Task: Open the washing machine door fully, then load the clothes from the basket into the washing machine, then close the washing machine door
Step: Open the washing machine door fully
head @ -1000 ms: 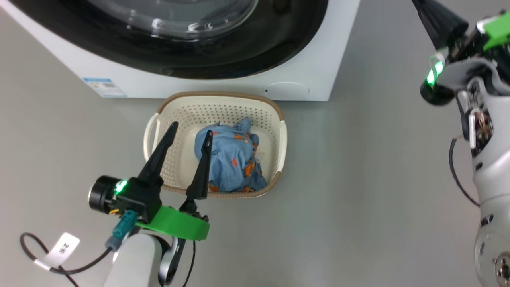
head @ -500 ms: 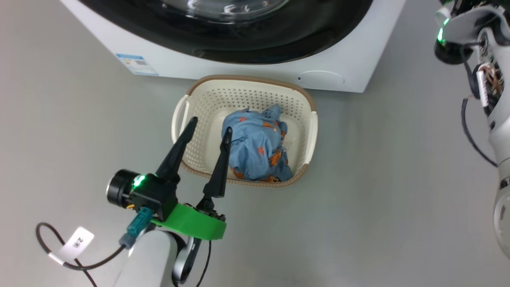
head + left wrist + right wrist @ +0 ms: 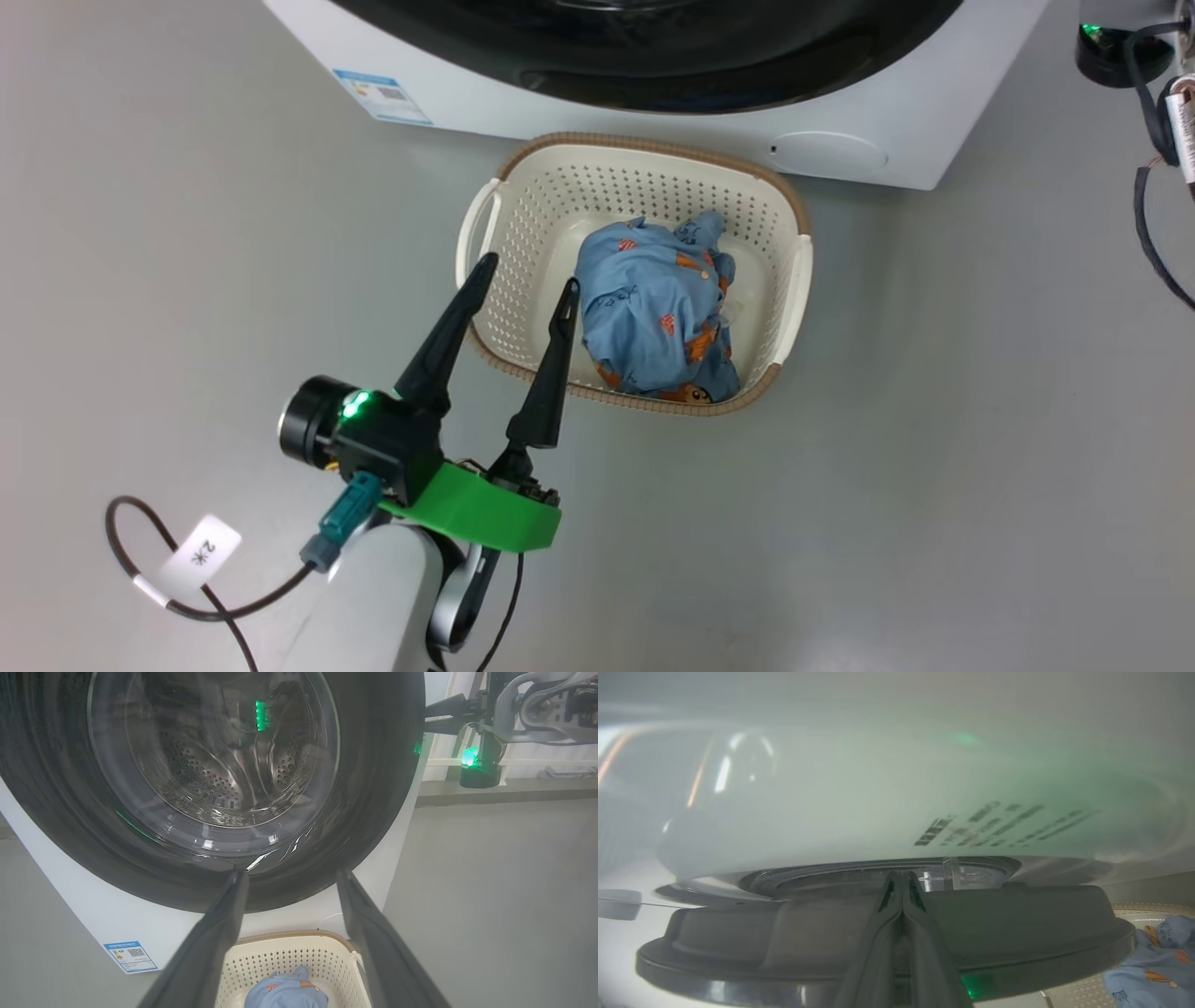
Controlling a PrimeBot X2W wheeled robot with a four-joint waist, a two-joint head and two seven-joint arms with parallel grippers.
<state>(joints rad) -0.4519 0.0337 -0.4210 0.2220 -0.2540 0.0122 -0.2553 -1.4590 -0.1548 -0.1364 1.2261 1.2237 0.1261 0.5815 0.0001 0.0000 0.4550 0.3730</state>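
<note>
Floor: bare grey floor (image 3: 934,467), no tabletop in play.
Head view: the whole picture has swung over the last second, so I read that as my camera turning, not the things moving. The washing machine (image 3: 467,98) and its door (image 3: 747,56) sit at 12 o'clock, with the basket (image 3: 653,142) just below them. The clothes (image 3: 653,313) lie untouched toward its 3 o'clock side.
Left gripper (image 3: 528,270): jaws wide and empty, still over the basket's 8 o'clock rim.
Left wrist view: the door (image 3: 373,788) fills the upper frame, with the right gripper (image 3: 427,713) at its 2 o'clock edge.
Right wrist view: right gripper (image 3: 902,879) jaws pressed together, holding nothing, tips at the door (image 3: 784,933) rim.
Meaning: I judge the door-opening step is in hand and loading has not begun.
</note>
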